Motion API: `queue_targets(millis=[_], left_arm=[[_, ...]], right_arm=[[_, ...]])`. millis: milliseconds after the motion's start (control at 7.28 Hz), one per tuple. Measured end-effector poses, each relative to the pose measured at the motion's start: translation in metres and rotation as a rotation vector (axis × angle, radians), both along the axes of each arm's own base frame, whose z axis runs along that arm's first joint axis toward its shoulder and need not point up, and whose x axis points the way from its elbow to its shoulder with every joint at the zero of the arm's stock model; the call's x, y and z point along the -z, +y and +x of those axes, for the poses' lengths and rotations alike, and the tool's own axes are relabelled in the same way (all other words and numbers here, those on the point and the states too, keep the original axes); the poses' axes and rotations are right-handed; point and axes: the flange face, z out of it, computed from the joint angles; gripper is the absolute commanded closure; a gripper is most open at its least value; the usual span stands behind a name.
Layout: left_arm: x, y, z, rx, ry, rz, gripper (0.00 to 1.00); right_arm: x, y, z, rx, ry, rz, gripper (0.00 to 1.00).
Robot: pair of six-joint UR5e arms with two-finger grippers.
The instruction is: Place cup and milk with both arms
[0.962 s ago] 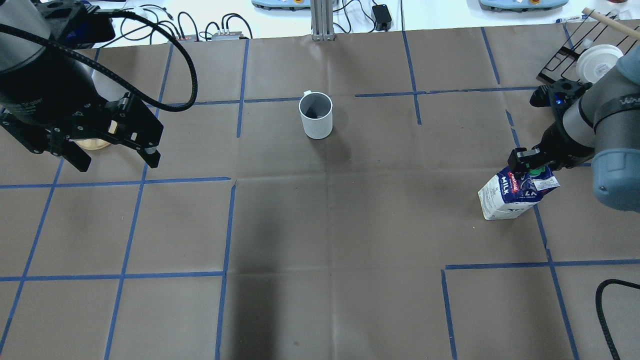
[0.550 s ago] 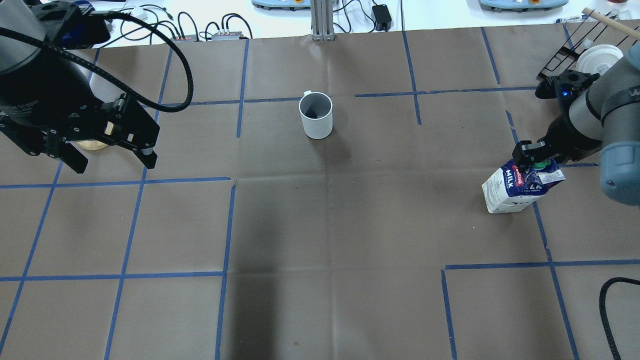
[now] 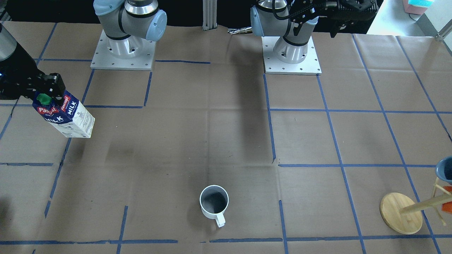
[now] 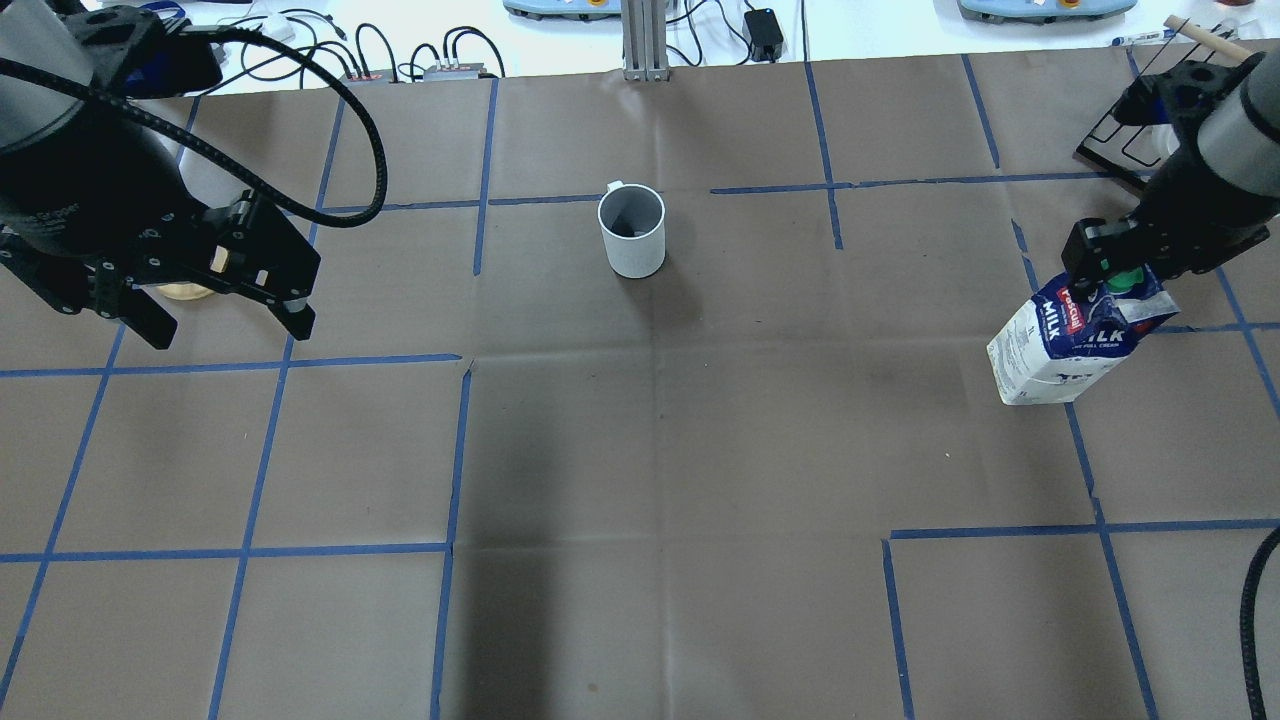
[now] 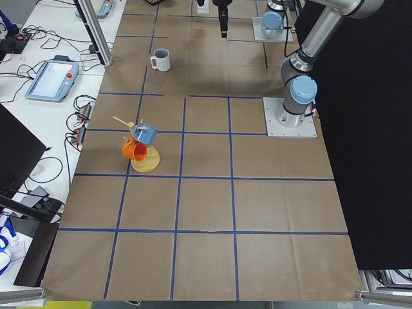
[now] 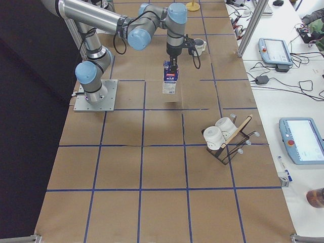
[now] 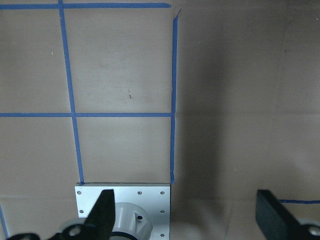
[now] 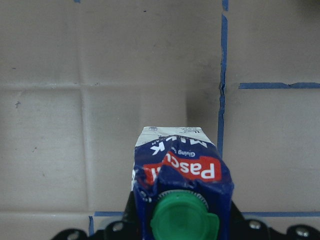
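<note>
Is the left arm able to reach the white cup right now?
Probably yes. The left pincer is open and empty, and only bare table lies between it and the upright cup; the milk is held far off by the right pincer.

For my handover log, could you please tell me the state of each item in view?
milk: capped, lifted, hanging from the right gripper.
cup: upright, standing free.
right gripper: shut on the milk's top.
left gripper: open, empty.
</note>
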Motion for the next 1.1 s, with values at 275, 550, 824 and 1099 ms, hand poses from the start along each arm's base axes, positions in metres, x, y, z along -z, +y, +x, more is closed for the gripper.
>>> queue_targets(millis=[275,550,824,1099], left_arm=[[0.0,0.0,0.0,0.0,0.0,0.001,0.0],[0.0,0.001,0.0,0.0,-0.002,0.002,0.0],[0.0,0.002,0.001,-0.001,-0.004,0.002,0.0],[0.0,0.002,0.001,-0.001,-0.005,0.003,0.0]], right_arm=[[-0.005,-0.032,0.023,0.011,0.006,-0.001,0.41],[-0.01,-0.086,0.072,0.041,0.016,-0.013,0.41],[-0.008,-0.146,0.149,0.083,0.022,-0.022,0.41],[-0.001,-0.187,0.22,0.093,0.022,-0.02,0.42]])
